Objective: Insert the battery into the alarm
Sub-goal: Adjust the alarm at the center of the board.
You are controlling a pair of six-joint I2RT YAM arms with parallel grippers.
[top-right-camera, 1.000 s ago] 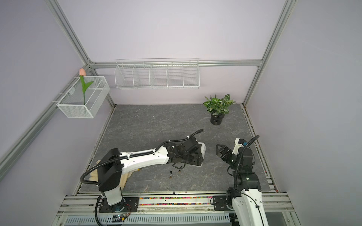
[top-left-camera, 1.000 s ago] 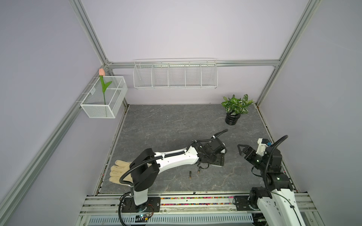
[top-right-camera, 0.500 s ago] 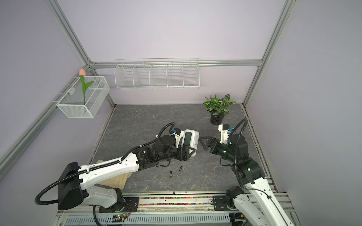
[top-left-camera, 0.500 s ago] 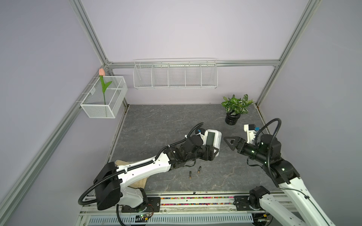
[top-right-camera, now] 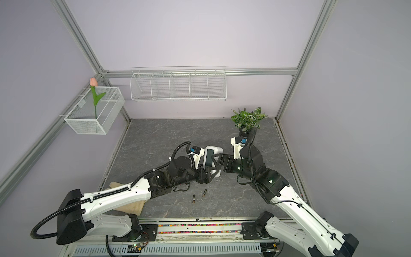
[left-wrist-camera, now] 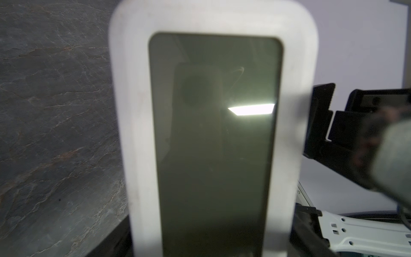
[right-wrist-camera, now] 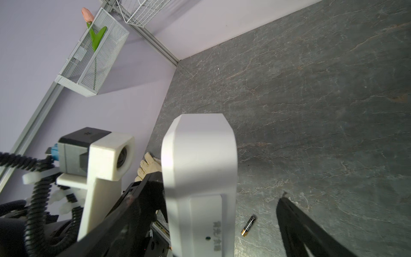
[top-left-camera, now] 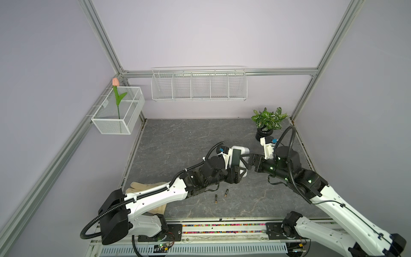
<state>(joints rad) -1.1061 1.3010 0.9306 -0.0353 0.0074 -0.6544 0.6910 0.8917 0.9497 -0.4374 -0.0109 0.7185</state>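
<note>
The white alarm (top-left-camera: 239, 153) hangs on end above the grey table, with my left gripper (top-left-camera: 237, 162) shut on its long sides. Its grey-green screen (left-wrist-camera: 213, 144) faces the left wrist camera. My right gripper (top-left-camera: 250, 161) is open and straddles the alarm's (right-wrist-camera: 200, 160) white back. One finger (right-wrist-camera: 298, 231) stands well clear of it. Whether the other touches it, I cannot tell. In both top views two batteries lie loose on the table in front of the grippers, one battery (top-left-camera: 226, 192) beside the other (top-left-camera: 216, 198). A battery (right-wrist-camera: 248, 225) also shows in the right wrist view.
A potted plant (top-left-camera: 268, 121) stands at the back right, just behind my right arm. A cream glove (top-left-camera: 148, 187) lies under my left arm at the front left. A wire rack (top-left-camera: 199, 84) and a mesh basket with a tulip (top-left-camera: 117, 111) hang on the walls.
My left gripper has lifted the alarm off the table and turned it on end. My right arm has swung in from the right, and its open jaws now straddle the alarm.
</note>
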